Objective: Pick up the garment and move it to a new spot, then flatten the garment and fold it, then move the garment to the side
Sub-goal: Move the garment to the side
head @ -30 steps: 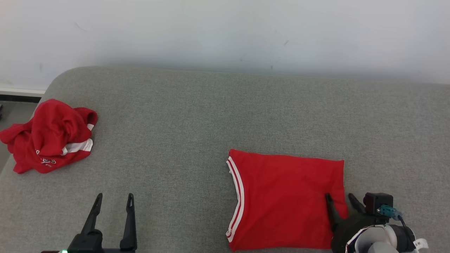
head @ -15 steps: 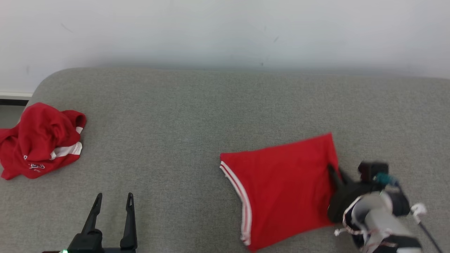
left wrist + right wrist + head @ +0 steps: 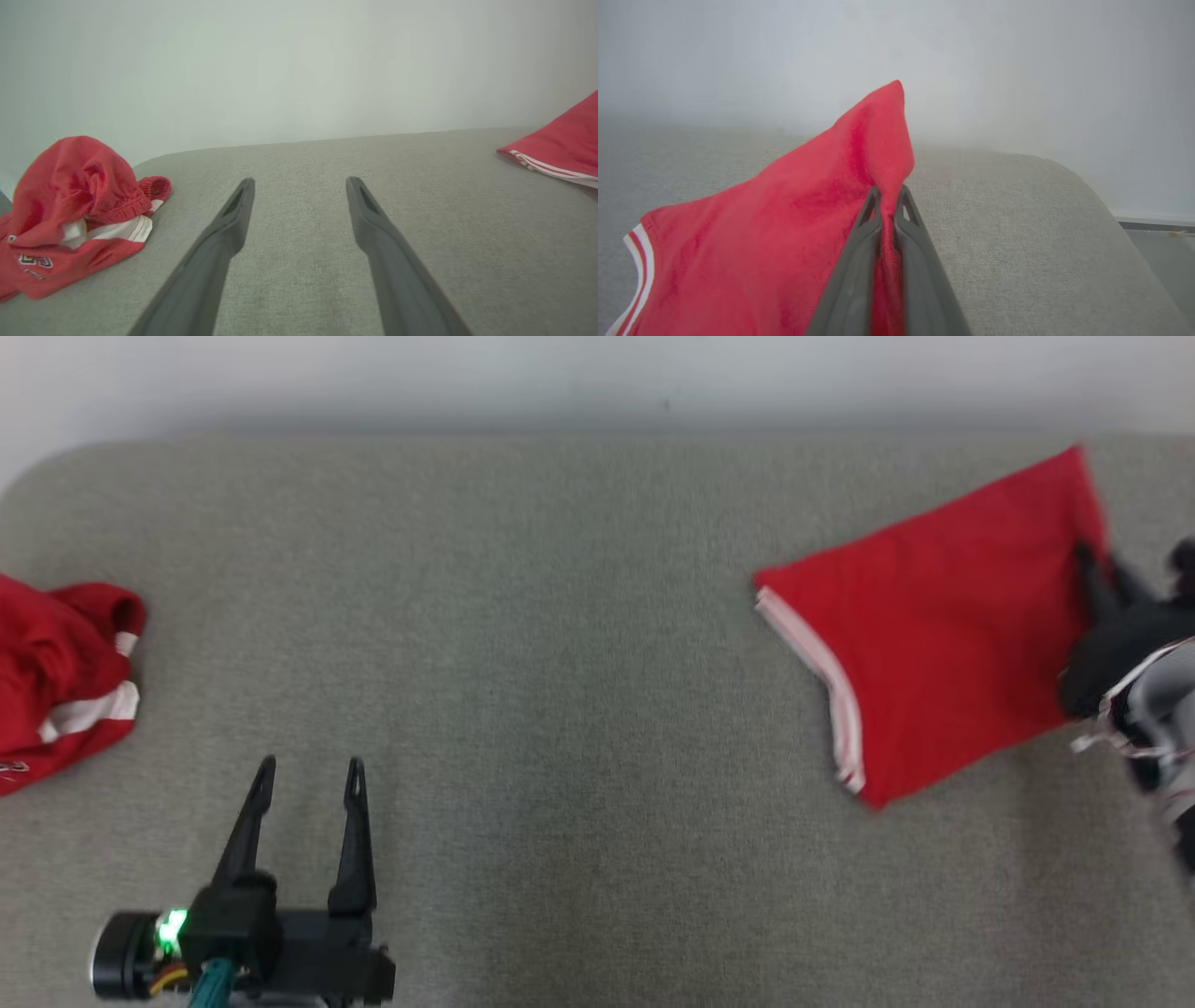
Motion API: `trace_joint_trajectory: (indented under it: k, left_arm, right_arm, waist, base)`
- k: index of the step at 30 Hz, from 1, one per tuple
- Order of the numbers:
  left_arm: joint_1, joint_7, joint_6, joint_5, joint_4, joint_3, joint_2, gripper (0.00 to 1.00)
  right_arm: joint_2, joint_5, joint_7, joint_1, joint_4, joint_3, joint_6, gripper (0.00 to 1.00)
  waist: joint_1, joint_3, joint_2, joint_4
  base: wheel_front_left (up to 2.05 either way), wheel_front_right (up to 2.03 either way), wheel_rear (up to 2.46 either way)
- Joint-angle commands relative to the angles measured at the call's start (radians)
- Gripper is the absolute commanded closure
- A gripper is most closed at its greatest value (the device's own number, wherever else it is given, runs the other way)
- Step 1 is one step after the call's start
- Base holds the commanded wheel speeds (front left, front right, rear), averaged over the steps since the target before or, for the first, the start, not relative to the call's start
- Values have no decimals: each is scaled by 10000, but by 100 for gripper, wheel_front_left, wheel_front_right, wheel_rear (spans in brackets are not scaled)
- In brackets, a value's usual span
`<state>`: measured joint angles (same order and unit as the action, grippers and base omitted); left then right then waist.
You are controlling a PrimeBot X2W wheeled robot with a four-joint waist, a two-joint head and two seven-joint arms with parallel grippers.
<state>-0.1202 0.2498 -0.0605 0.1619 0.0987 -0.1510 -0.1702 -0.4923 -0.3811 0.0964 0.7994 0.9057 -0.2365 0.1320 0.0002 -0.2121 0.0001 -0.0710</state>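
At far right on the grey cushion (image 3: 560, 709): folded red garment (image 3: 943, 625) lay, one edge lifted by my right gripper (image 3: 888, 192).
Grip: jaws were clamped on that edge.
Other side: my left gripper (image 3: 311, 767) stood spread wide, empty, well apart.

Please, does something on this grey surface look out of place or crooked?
The folded red garment lies askew, its edges slanted against the back edge of the grey surface. The right gripper is shut on one side of it, pulling that side into a raised peak. A second red garment sits crumpled at the left end.
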Motion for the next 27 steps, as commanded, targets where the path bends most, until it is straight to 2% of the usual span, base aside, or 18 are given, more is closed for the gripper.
trace_joint_trajectory:
  k: [1, 6, 14, 20, 27]
  left_arm:
    - [-277, 72, 35, -109, -113, -30, -20, 0]
    - [-943, 102, -25, -388, -645, -127, -122, 0]
    - [-1615, 137, -96, -772, -1716, -183, -353, 0]
    - [-1708, 76, -224, -949, -2416, -92, -589, 0]
    - [-1661, -98, -341, -1053, -2932, -57, -755, 0]
  right_arm:
    - [-231, -84, -19, 274, -1, -24, -22, 100]
    - [-1509, -200, -13, 1252, 13, -46, -22, 100]
    - [-3137, -377, -213, 2429, 69, -232, -22, 100]
    - [-3825, -290, -329, 3068, 243, -430, -22, 100]
    - [-3954, -55, -500, 3790, 725, -518, -22, 100]
  waist:
    - [-2, -1004, -1, 368]
    - [-2, -2127, -1, 629]
    - [-2, -3433, -1, 932]
    - [-2, -3868, -1, 1008]
    - [-2, -4103, -1, 1012]
  base:
    - [0, 0, 0]
    - [0, 0, 0]
    - [0, 0, 0]
    - [0, 0, 0]
    - [0, 0, 0]
